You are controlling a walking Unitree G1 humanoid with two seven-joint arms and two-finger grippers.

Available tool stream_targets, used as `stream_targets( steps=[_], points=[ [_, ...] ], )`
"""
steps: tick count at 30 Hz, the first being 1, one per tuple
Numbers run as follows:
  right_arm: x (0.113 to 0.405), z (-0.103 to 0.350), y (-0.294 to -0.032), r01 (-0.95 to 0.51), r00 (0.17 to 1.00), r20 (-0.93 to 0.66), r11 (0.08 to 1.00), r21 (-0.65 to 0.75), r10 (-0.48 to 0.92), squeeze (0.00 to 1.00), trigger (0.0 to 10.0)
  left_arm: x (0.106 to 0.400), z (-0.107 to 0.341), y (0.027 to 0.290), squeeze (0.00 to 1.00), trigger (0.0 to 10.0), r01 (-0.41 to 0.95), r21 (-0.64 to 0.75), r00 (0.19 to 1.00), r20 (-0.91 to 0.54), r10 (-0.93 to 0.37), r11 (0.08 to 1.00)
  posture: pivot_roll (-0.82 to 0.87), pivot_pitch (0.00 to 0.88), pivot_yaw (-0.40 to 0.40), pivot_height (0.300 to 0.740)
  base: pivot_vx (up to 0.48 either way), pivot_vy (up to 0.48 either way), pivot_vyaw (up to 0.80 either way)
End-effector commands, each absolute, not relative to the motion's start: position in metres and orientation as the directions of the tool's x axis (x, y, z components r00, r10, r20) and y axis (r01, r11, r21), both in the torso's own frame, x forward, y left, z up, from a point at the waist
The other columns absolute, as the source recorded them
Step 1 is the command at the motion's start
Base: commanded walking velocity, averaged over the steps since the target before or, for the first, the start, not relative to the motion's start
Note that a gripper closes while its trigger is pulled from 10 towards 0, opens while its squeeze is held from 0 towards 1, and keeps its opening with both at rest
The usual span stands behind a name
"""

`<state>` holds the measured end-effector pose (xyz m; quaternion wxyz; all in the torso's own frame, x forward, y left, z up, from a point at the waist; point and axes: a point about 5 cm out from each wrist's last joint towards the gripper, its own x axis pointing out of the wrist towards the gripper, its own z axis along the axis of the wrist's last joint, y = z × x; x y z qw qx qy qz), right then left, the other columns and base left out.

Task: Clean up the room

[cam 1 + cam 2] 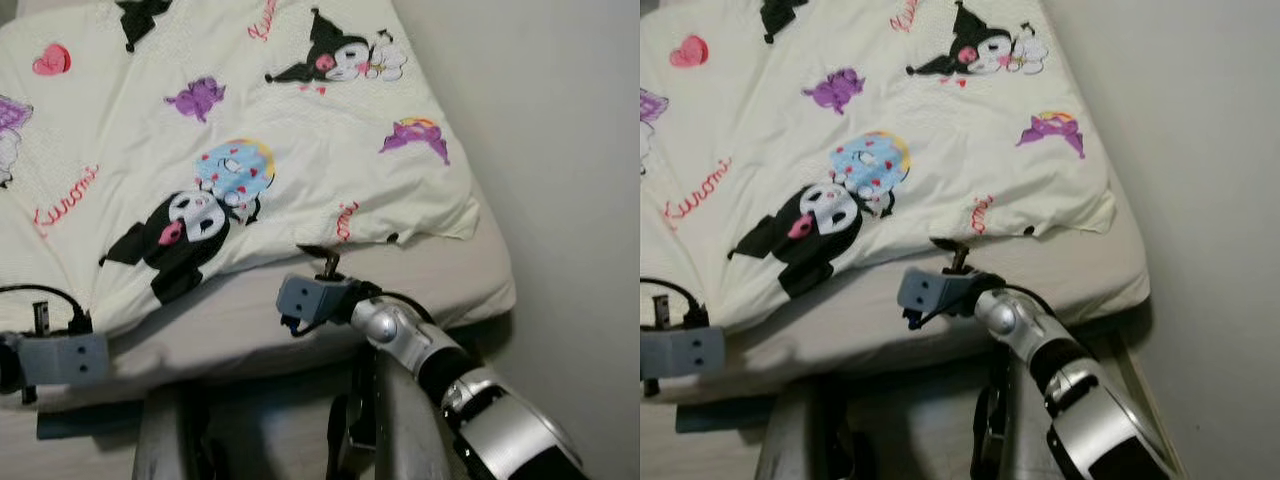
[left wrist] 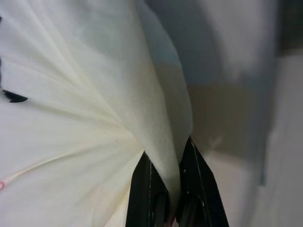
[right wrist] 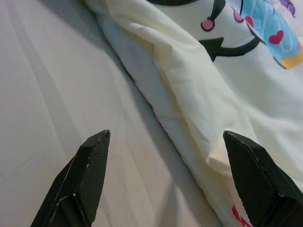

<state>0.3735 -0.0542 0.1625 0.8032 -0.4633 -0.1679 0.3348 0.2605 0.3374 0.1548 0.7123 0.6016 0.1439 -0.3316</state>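
A cream duvet (image 1: 250,120) printed with black, purple and pink cartoon figures lies spread over the bed. Its near edge leaves a strip of pale sheet (image 1: 440,270) bare. At the bed's lower left, my left gripper (image 2: 171,189) is shut on a pinched fold of the duvet's edge (image 2: 156,142). My right gripper (image 3: 165,135) hovers low over the sheet (image 3: 57,85) at the duvet's near hem (image 3: 213,94), its fingers spread wide with nothing between them. In the left eye view the right gripper (image 1: 328,262) sits at the hem's middle.
A plain wall (image 1: 560,150) runs close along the bed's right side. The mattress corner (image 1: 495,290) ends at the lower right. My own legs and the floor (image 1: 270,420) lie below the bed's near edge.
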Motion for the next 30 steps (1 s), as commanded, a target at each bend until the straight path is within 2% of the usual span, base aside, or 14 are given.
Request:
stream_targets(
  steps=[1,3,5,8,11,14,19,30],
  points=[
    [0.371,0.157,-0.052,-0.404,0.712,-0.056,0.344,-0.848,0.700,0.00,10.0,0.218,0.101,0.333,0.00,0.0,0.884,0.464,0.428,-0.850,-0.308,-0.050,-0.05,0.511,-0.051,0.564,0.000,0.000,0.00],
    [0.371,0.157,-0.052,-0.404,0.712,-0.056,0.344,-0.848,0.700,0.00,10.0,0.218,0.101,0.333,0.00,0.0,0.884,0.464,0.428,-0.850,-0.308,-0.050,-0.05,0.511,-0.051,0.564,0.000,0.000,0.00],
    [0.370,0.157,-0.052,-0.405,0.711,-0.056,0.343,-0.848,0.701,0.00,10.0,0.211,0.102,0.334,0.00,0.0,0.916,0.397,0.366,-0.886,-0.286,-0.055,-0.05,0.512,-0.052,0.564,0.000,0.000,0.00],
    [0.370,0.157,-0.051,-0.405,0.710,-0.056,0.342,-0.848,0.702,0.00,10.0,0.206,0.104,0.335,0.00,0.0,0.935,0.351,0.326,-0.908,-0.262,-0.051,-0.05,0.511,-0.053,0.564,0.000,0.000,0.00],
    [0.370,0.157,-0.051,-0.405,0.710,-0.056,0.342,-0.848,0.702,0.00,10.0,0.206,0.104,0.335,0.00,0.0,0.935,0.351,0.326,-0.908,-0.262,-0.051,-0.05,0.511,-0.053,0.564,0.000,0.000,0.00],
    [0.370,0.155,-0.051,-0.406,0.710,-0.058,0.341,-0.848,0.702,0.00,10.0,0.198,0.108,0.338,0.00,0.0,0.963,0.268,0.253,-0.941,-0.225,-0.040,-0.05,0.511,-0.053,0.564,0.000,0.000,0.00],
    [0.369,0.154,-0.050,-0.408,0.709,-0.062,0.338,-0.848,0.703,0.00,10.0,0.190,0.109,0.339,0.00,0.0,0.981,0.191,0.182,-0.961,-0.210,-0.025,-0.04,0.510,-0.053,0.564,0.000,0.000,0.00],
    [0.369,0.153,-0.050,-0.408,0.710,-0.065,0.334,-0.850,0.701,0.00,10.0,0.177,0.111,0.339,0.00,0.0,0.995,0.094,0.096,-0.975,-0.200,0.019,-0.04,0.510,-0.054,0.564,0.000,0.000,0.00]
  ],
)
